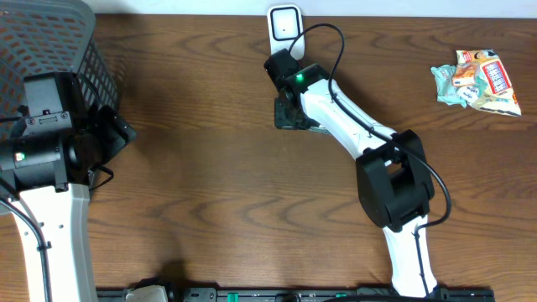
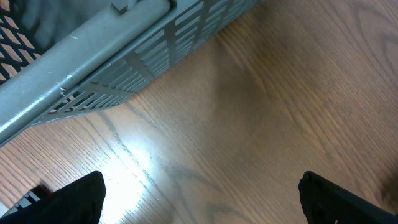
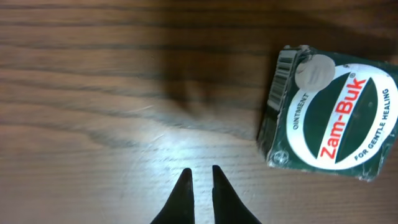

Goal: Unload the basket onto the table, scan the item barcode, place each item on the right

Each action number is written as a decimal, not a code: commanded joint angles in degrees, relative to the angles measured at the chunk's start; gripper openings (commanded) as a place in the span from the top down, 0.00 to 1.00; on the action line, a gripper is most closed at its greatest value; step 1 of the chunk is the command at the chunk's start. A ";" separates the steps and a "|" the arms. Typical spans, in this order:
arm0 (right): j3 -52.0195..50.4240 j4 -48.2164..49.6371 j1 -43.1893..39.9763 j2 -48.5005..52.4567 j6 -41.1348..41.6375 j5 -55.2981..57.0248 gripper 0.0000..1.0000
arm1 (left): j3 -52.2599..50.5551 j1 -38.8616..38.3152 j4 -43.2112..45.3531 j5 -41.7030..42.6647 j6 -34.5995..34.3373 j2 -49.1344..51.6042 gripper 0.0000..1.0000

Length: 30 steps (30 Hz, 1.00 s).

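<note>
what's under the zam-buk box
Only the wood table shows around it. The box lies flat on the table, label up, barcode at one edge. Its underside and the wood beneath it are covered.

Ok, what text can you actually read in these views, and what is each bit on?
"Zam-Buk": in red on the top of the green Zam-Buk ointment box.
"OINTMENT": same face, curved along one side.
"FOR GENTLE HEALING": same face, the opposite side.
Barcode on the box edge: digits too small to read.
Snack packet: print too blurred to read.
</note>
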 commanded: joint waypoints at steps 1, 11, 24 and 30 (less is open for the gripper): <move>0.44 -0.46 -0.57 2.86 -0.57 1.73 0.98 | 0.13 0.20 -0.04 -0.15 -0.52 0.00 0.02; 0.46 -9.09 -4.72 3.08 -0.55 9.29 0.99 | 0.13 0.20 -0.07 -0.15 -0.52 0.00 0.02; 0.57 -15.06 -12.76 -2.97 -9.31 -8.87 0.99 | 0.13 0.20 -0.07 -0.15 -0.52 0.00 0.02; 0.57 -10.64 -10.23 -4.96 -16.87 -18.14 0.99 | 0.13 0.20 -0.04 -0.15 -0.52 0.00 0.02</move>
